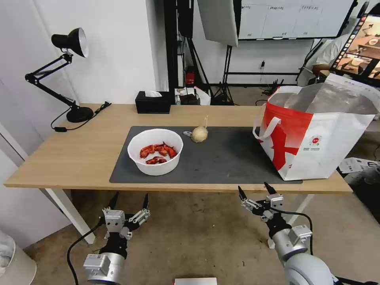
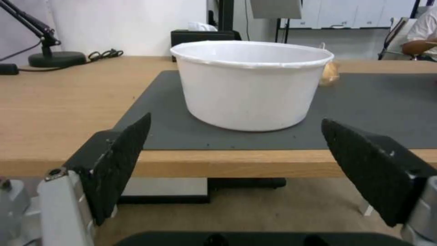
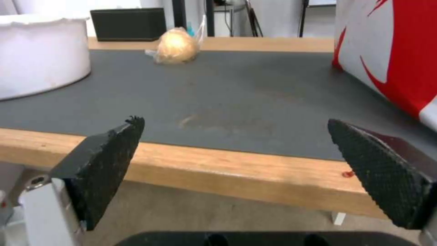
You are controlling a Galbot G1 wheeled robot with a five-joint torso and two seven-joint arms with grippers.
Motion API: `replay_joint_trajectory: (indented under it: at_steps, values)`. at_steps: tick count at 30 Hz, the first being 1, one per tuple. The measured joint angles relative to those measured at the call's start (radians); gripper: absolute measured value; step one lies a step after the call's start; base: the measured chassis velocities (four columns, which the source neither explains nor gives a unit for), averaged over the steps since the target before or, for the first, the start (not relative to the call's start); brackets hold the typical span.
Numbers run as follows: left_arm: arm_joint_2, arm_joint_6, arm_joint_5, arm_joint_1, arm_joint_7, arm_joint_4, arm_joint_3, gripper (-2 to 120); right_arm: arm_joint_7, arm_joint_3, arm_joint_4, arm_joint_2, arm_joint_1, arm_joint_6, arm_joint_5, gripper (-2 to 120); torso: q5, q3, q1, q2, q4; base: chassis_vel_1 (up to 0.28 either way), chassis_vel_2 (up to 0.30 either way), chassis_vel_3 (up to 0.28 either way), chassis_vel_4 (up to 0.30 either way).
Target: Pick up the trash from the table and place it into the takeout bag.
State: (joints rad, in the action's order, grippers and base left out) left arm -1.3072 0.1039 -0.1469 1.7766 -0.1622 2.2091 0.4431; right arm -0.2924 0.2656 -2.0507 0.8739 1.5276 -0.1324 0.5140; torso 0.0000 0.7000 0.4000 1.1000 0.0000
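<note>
Two grippers are held slightly above table-top height in front of the near table edge, both with fingers spread wide and nothing grasped: the left gripper [image 1: 129,201] on the left and the right gripper [image 1: 256,191] on the right. Beyond them, the table [image 1: 71,154] carries a dark grey mat [image 1: 221,158]. On the near left part of the mat, the white bowl [image 1: 155,151] is seated upright, with red shellfish scraps [image 1: 157,152] inside; it lies directly ahead of the left gripper, as confirmed in the left wrist view, where the bowl [image 2: 251,83] is framed between the open fingers [image 2: 119,160]. The left arm is therefore judged the nearer one for the bowl. Being round, the bowl has no long axis; its opening faces up. Farther back, near the mat's far edge, the beige wrapped ball [image 1: 199,134] rests just right of the bowl, with its clear wrap twisted upward; it is roughly midway between the arms. At the right end of the mat, the takeout bag [image 1: 316,130] stands upright with its mouth open, ahead and to the right of the right gripper. At the far table edge, a black tissue box [image 1: 152,101] and a desk lamp [image 1: 67,71] are placed.
</note>
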Motion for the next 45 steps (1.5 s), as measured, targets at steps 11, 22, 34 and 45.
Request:
replay_joint_trajectory:
  at_steps: [11, 22, 34, 45]
  values:
    - [0.046, -0.014, -0.025, -0.043, 0.000, -0.021, -0.024, 100, 0.013, -0.067, -0.004, -0.053, -0.154, 0.040, 0.109, 100, 0.0005, 0.000, 0.000, 0.000, 0.0013, 0.000, 0.000, 0.000, 0.000]
    - [0.071, -0.027, -0.059, -0.082, 0.006, -0.045, -0.036, 100, 0.029, -0.439, 0.231, -0.121, -0.808, 0.126, 0.388, 100, 0.0004, 0.000, 0.000, 0.000, 0.0001, 0.000, 0.000, 0.000, 0.000]
    - [0.051, -0.023, -0.059, -0.080, 0.004, -0.066, -0.021, 100, 0.059, -0.725, 0.722, 0.168, -1.241, 0.169, 0.456, 100, -0.0003, 0.000, 0.000, 0.000, 0.0002, 0.000, 0.000, 0.000, 0.000]
    - [0.048, -0.020, -0.061, -0.082, 0.003, -0.085, -0.015, 100, 0.073, -0.776, 1.050, 0.389, -1.394, 0.346, 0.383, 100, -0.0003, 0.000, 0.000, 0.000, 0.0002, 0.000, 0.000, 0.000, 0.000]
